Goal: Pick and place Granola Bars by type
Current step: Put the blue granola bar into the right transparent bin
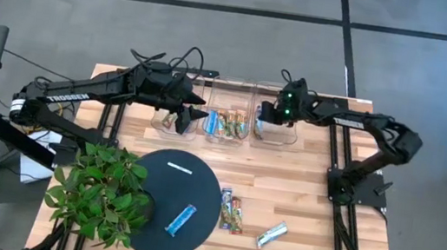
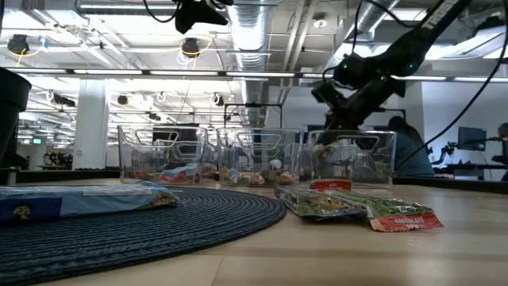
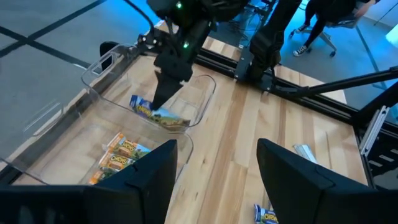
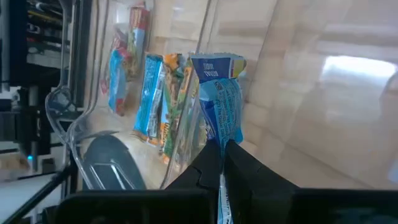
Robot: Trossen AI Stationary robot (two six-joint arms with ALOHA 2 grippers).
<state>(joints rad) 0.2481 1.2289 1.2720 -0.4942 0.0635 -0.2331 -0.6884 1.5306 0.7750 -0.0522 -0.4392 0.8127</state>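
Observation:
My right gripper [image 1: 261, 120] reaches down into the right clear bin [image 1: 285, 139] and is shut on a blue granola bar [image 4: 219, 106]. My left gripper [image 3: 217, 168] is open and empty, hovering over the left bin [image 1: 160, 122]. The middle bin [image 1: 228, 136] holds several orange and blue bars [image 3: 121, 154] lying flat on its floor. On the table lie a blue bar [image 1: 181, 218] on the dark round mat [image 1: 157, 190], two red-brown and orange bars [image 1: 232, 210], and a silvery-green bar [image 1: 272, 234]. My right gripper pinches the blue bar's near end [image 4: 221, 142] between its two fingers, which come from above and slant down into the right bin. The bar runs on beyond the fingertips, along their line. In the left wrist view it lies tilted low in the bin [image 3: 160, 114].
A potted plant [image 1: 100, 191] stands at the table's near left corner, beside the mat. A thin white strip [image 1: 180, 168] lies on the mat. The three bins stand side by side along the far edge. Bare wood shows to the mat's right.

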